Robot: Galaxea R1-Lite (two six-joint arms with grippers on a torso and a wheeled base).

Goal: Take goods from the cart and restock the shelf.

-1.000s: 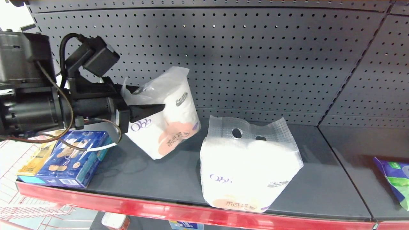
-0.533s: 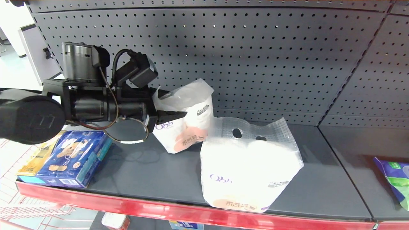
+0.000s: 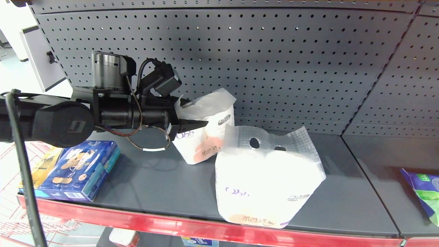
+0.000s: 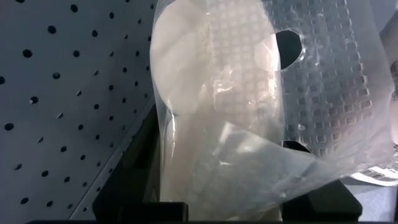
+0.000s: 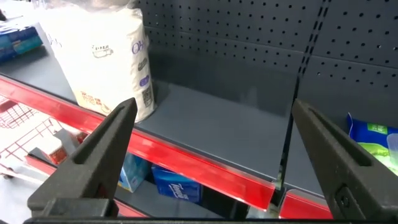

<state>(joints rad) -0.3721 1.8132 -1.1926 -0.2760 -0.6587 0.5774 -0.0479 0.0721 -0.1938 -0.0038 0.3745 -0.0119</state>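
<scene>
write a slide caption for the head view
Left end effector holds a tilted toilet-roll pack near the back of the shelf, behind a second pack.

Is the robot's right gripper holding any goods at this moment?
No, the right gripper stands open and empty, with bare shelf showing through the gap.

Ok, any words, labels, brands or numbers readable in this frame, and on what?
Held tissue pack in the left gripper: purple logo, orange mark, too stylised and small to quote.
Front tissue pack: same print, not legible.
Blue box: print too small.
Green bag: blurred.
No readable numbers or signs.
</scene>
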